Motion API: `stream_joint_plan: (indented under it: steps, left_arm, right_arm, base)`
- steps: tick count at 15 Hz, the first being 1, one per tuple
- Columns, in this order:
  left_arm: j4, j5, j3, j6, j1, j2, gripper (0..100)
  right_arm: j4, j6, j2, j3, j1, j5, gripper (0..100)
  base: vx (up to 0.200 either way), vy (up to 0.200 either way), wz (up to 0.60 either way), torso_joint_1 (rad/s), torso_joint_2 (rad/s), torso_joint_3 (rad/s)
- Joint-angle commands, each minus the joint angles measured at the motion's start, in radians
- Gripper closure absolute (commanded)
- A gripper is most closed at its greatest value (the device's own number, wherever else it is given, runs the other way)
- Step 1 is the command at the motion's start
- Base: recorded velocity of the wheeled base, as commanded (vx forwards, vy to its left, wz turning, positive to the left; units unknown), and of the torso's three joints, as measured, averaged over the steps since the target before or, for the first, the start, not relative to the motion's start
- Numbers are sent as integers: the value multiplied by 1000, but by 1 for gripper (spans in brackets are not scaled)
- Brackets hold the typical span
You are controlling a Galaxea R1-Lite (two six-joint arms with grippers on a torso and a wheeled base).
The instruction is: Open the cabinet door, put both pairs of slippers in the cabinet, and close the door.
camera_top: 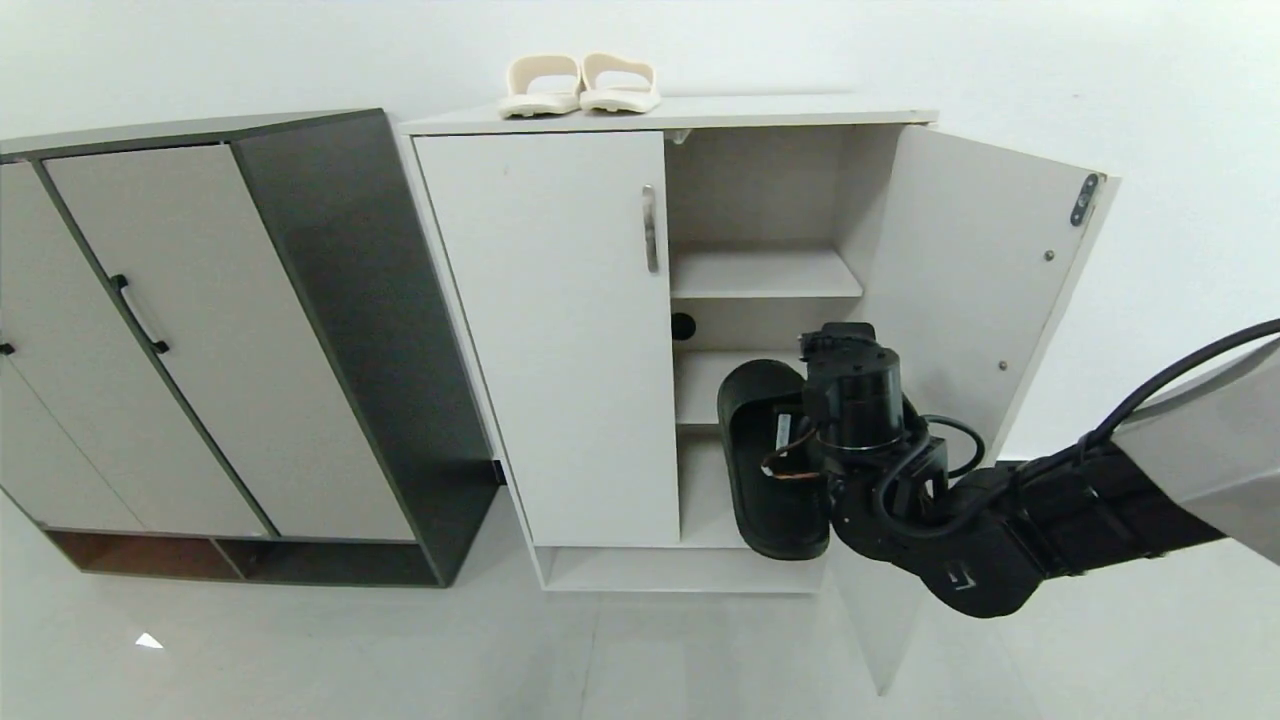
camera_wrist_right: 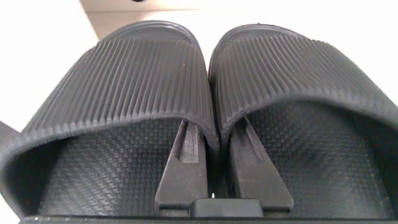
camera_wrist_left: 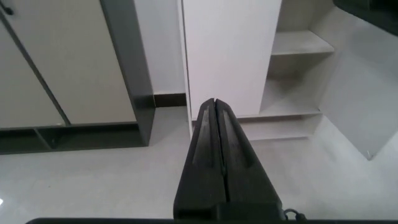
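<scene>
– Black slippers (camera_wrist_right: 143, 81) sit right against the right fingers (camera_wrist_right: 183, 168), don't they?
– Yes, side by side. One finger reaches inside each slipper, and the two squeeze the touching strap edges between them, so the pair hangs from that grip.
– Where is that against the white cabinet (camera_top: 760, 108)?
– Just before its open right half, at the lower shelf (camera_top: 700, 390). The open door (camera_top: 960, 290) stands just to the right of the fingers.
– And the cream slippers (camera_top: 580, 85)?
– On the cabinet's top surface, well above those fingers and to their left.
– What about the left fingers (camera_wrist_left: 205, 155)?
– Pressed flat together with nothing between them, over the floor (camera_wrist_left: 323, 174). The cabinet's shut left door (camera_top: 560, 340) is ahead of them and the grey cabinet (camera_wrist_left: 74, 62) is off to their left.
</scene>
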Motion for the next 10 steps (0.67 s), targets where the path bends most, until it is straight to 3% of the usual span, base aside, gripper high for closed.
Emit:
stream_joint_plan:
  steps: [1,10]
  left_arm:
    - [0,1,0,0,-1,3,100]
    - [0,1,0,-17,-1,3,100]
  right_arm:
    - [-1,5,53,-32,-2,-1,100]
    - [-1,5,102,-57,-75,-13,100]
  base:
    - [0,0,0,0,0,0]
    - [0,0,0,0,0,0]
